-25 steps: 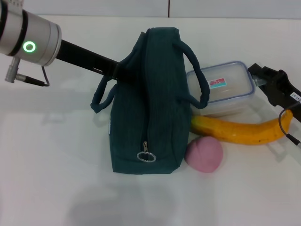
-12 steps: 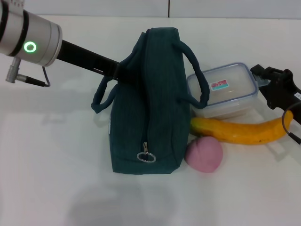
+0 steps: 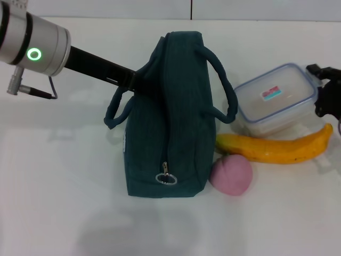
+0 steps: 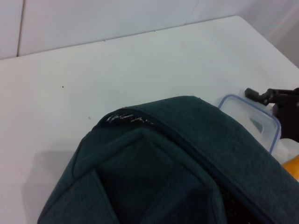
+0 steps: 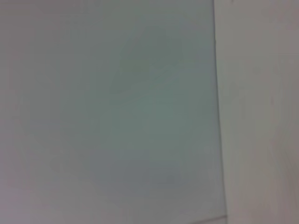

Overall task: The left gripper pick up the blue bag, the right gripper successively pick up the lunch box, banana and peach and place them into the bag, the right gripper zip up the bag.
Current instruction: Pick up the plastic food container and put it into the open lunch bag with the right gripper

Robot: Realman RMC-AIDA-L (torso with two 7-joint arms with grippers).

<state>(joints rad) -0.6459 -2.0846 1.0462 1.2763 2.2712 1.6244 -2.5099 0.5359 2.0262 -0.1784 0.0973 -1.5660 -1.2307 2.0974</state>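
Head view: one blue bag [image 3: 166, 122] stands upright on the white table [image 3: 58, 181], its zipper running down the side facing the camera with the ring pull [image 3: 165, 177] hanging near the bottom. It serves as the landmark for everything else. There are two rope handles, one on each side of the bag. One lunch box [image 3: 274, 101] sits to the right of the bag, tilted, its far-right end raised; the right handle loop overlaps its left corner. One banana [image 3: 277, 149] lies just in front of the lunch box, its left tip close to the bag's right wall. One peach [image 3: 230, 174] rests at the bag's near right corner, touching or almost touching the fabric — I cannot tell which.

Two grippers are in play. The left gripper [image 3: 139, 82] reaches in from the upper left and meets the bag's left side at the handle; its fingers are hidden behind the fabric, so I cannot tell how the jaws stand. The right gripper [image 3: 323, 90] is cut off by the frame edge at the lunch box's right end — it looks clamped on the box's rim, jaws narrow around it.

In the left wrist view the bag's top fills the lower frame, with the lunch box beyond it. The right wrist view shows only a pale blank surface.
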